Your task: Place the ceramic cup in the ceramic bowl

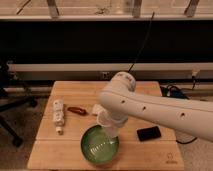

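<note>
The green ceramic bowl (pixel 99 146) sits on the wooden table (pixel 60 150) near its front edge. My white arm comes in from the right. My gripper (pixel 110 128) is at the arm's end, just over the bowl's far rim. A small white shape (pixel 105 121) at the gripper could be the ceramic cup, but I cannot tell it apart from the gripper. Another small white thing (pixel 96 108) shows at the arm's left edge, mostly hidden.
A white tube-like bottle (pixel 58 114) lies on the left of the table. A red item (pixel 77 110) lies beside it. A black flat object (pixel 149 133) lies right of the bowl. A chair base (pixel 11 107) stands left of the table.
</note>
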Controlling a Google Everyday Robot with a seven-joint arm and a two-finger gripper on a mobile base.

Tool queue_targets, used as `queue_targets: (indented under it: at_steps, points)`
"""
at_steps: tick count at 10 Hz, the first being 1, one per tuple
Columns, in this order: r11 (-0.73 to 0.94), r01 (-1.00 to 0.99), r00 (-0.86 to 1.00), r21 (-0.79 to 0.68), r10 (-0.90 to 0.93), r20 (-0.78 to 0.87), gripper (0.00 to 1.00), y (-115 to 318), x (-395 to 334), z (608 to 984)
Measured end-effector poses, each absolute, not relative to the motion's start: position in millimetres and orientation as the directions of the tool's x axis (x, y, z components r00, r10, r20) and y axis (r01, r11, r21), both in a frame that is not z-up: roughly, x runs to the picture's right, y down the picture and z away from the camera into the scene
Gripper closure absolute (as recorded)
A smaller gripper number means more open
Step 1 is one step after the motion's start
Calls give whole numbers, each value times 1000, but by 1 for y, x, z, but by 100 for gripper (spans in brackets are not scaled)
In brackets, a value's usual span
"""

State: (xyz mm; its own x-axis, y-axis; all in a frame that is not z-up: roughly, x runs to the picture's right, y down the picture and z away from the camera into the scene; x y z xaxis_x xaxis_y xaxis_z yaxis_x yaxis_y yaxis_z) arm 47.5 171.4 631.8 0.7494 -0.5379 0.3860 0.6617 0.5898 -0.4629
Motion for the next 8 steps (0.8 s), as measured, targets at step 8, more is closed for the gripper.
queue_targets:
  at_steps: [8]
  points:
    - [562,691,722,-454,-564,400,100,183,36,644]
